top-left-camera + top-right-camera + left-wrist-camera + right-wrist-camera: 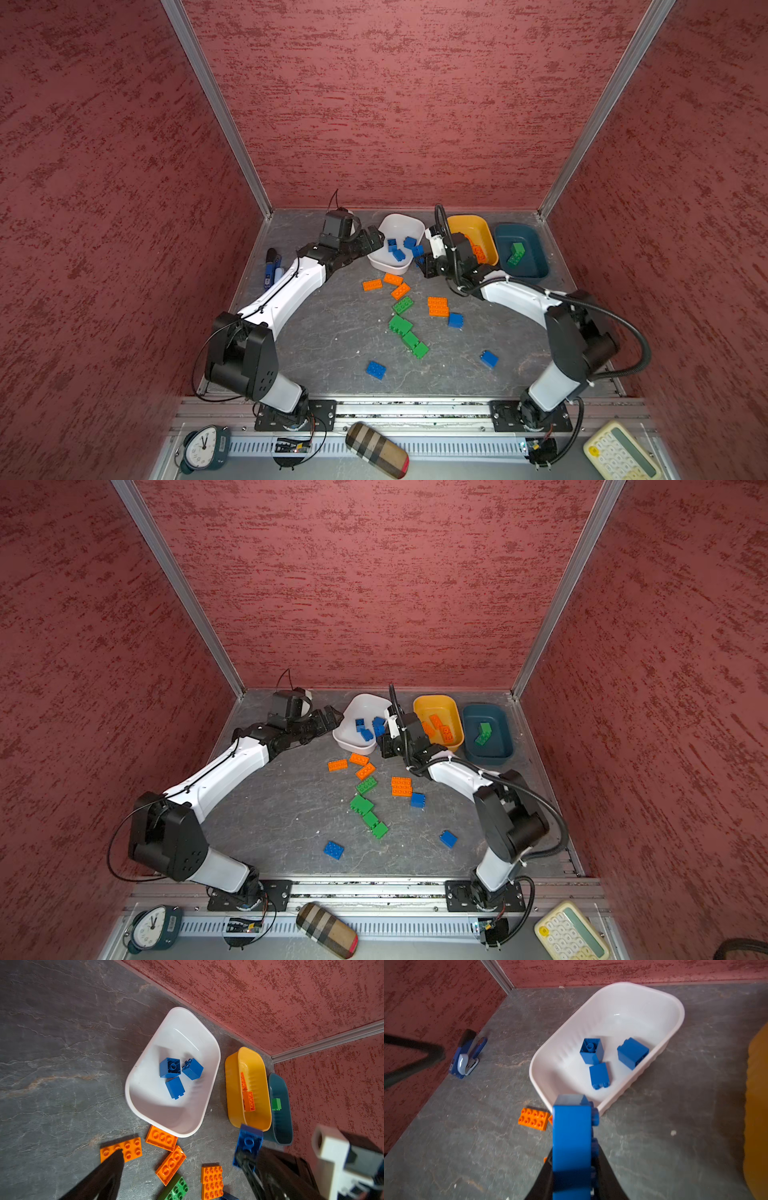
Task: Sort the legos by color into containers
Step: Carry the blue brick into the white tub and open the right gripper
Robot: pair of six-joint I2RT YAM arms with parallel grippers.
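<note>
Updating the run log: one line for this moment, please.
right hand: shut on blue lego, near white tub | left hand: open, empty | sorting unfinished

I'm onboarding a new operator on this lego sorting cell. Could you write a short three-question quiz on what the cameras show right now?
1. True or false: the right pincer grips a blue brick.
2. How many blue bricks lie inside the white tub?
3. Which tub holds green legos? A white tub; B yellow-orange tub; C dark teal tub.
Key: 1 true; 2 three; 3 C.
</note>
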